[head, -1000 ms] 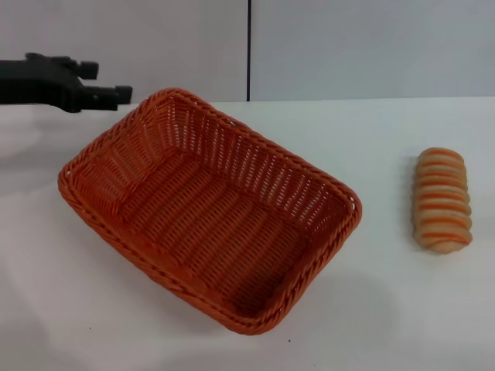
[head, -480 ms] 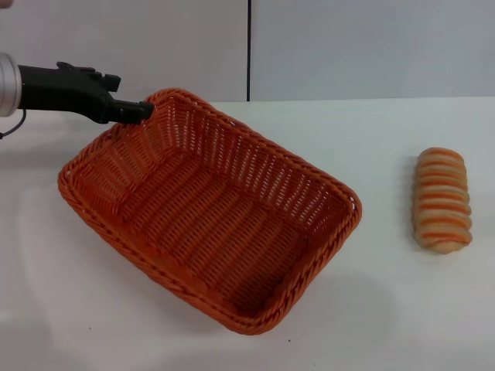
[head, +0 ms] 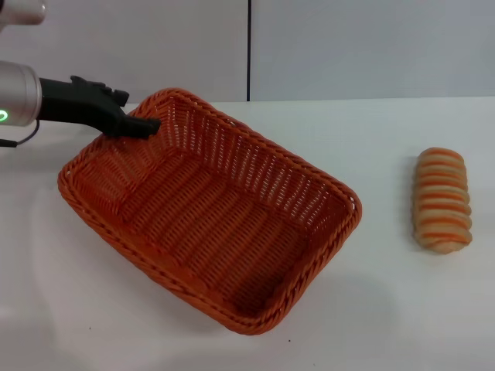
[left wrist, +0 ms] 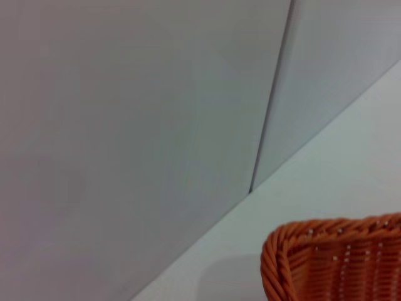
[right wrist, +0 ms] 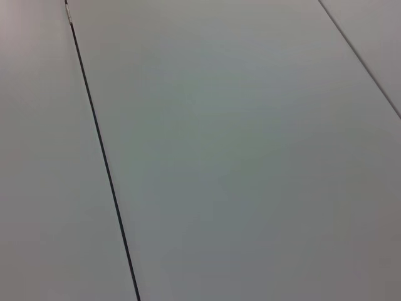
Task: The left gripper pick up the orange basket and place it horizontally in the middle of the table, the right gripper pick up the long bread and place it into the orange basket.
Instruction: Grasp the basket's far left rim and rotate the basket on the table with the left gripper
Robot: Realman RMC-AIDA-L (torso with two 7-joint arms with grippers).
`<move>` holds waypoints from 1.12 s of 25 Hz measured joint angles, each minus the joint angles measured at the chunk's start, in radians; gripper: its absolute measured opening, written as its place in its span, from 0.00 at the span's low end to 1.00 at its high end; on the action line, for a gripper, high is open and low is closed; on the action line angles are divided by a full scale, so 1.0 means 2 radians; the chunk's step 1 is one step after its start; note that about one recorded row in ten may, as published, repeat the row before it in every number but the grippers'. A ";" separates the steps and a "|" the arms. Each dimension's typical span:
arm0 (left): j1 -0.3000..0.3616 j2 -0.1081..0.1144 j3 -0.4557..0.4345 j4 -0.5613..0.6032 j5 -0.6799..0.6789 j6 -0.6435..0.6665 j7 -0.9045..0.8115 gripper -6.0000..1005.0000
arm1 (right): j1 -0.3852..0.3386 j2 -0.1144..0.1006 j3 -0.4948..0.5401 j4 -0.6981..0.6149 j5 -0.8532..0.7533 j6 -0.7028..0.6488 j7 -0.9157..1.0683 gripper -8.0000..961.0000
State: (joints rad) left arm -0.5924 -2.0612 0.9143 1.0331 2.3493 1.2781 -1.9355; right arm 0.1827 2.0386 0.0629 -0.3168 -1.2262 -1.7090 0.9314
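The orange basket point(head: 209, 212) lies empty and skewed on the white table point(head: 402, 309), left of centre, its long side running from far left to near right. My left gripper point(head: 133, 110) reaches in from the left, open, with its lower fingertip at the basket's far left rim. One rim corner of the orange basket point(left wrist: 338, 257) also shows in the left wrist view. The long bread point(head: 442, 199), a striped tan roll, rests on the table at the right, well apart from the basket. My right gripper is out of view.
A grey wall point(head: 348, 46) with a dark vertical seam point(head: 248, 46) stands behind the table. The right wrist view holds only grey panels point(right wrist: 238, 150) with thin dark seams. Bare tabletop lies between basket and bread.
My left arm has travelled right and slightly down from the far left edge, bringing its fingertip to the basket's far left rim. Basket and bread have not moved.
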 joint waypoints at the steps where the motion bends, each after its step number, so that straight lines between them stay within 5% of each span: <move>1: 0.000 0.000 0.005 -0.004 0.002 -0.004 -0.001 0.72 | 0.000 0.000 0.000 -0.001 0.000 0.002 0.000 0.76; 13: 0.001 0.000 0.030 -0.013 0.007 -0.020 0.006 0.70 | 0.002 -0.003 0.000 -0.001 0.002 0.009 0.000 0.76; 14: 0.002 0.000 0.041 -0.011 0.007 -0.025 0.006 0.46 | 0.003 -0.003 0.000 -0.001 0.002 0.010 0.000 0.76; 20: 0.003 -0.001 0.050 -0.008 0.004 -0.032 0.008 0.21 | 0.004 -0.003 0.001 0.002 0.002 0.022 -0.001 0.76; 28: 0.017 0.000 0.043 0.010 -0.056 -0.015 0.004 0.20 | 0.008 -0.003 0.001 0.002 0.002 0.036 -0.001 0.76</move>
State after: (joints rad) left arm -0.5588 -2.0604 1.0007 1.0538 2.2376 1.2476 -1.9283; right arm 0.1981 2.0325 0.0645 -0.3128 -1.2225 -1.6378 0.9296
